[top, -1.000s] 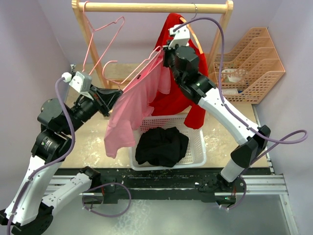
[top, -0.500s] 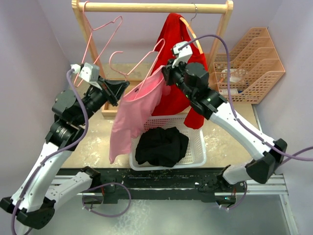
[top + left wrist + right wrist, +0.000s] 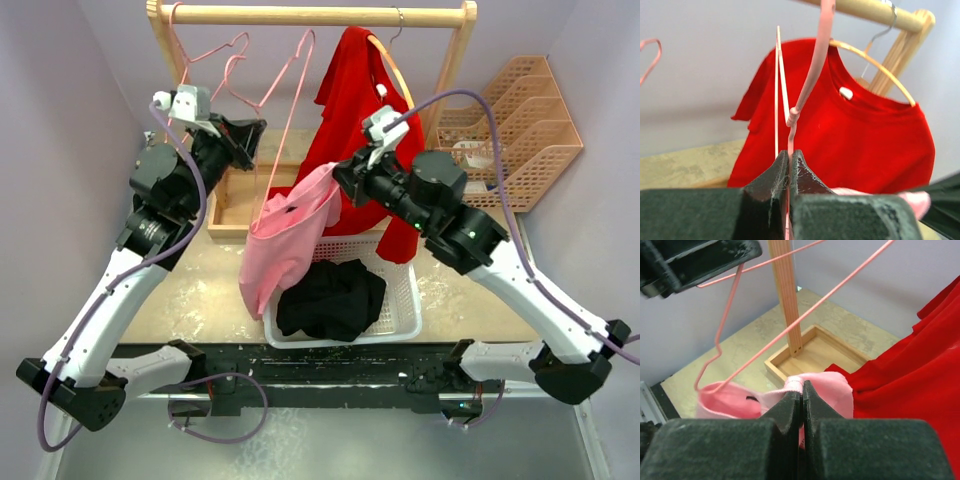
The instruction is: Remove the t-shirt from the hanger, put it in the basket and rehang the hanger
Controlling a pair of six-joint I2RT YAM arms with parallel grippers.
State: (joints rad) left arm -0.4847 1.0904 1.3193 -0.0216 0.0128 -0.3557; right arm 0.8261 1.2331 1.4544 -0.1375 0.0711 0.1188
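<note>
My left gripper (image 3: 252, 132) is shut on the wire of a pink hanger (image 3: 285, 110) and holds it high near the wooden rail (image 3: 310, 15). In the left wrist view the pink hanger (image 3: 812, 75) runs up from between the closed jaws. The pink t-shirt (image 3: 285, 245) hangs bunched over the basket, with my right gripper (image 3: 341, 181) shut on its upper fold. In the right wrist view the t-shirt (image 3: 837, 390) is pinched at the jaw tips. The hanger's (image 3: 790, 325) lower corner still dips into the cloth at the left.
A red t-shirt (image 3: 360, 110) hangs on a wooden hanger on the rail, close behind my right gripper. Another bare pink hanger (image 3: 205, 55) hangs at the rail's left. Below are a white basket (image 3: 405, 300) holding black cloth, a wooden tray (image 3: 228, 208) and an orange file rack (image 3: 515, 130).
My left gripper has lifted the hanger up toward the rail. My right gripper has pulled the pink t-shirt away from the rail, so most of the shirt has slid off the hanger.
</note>
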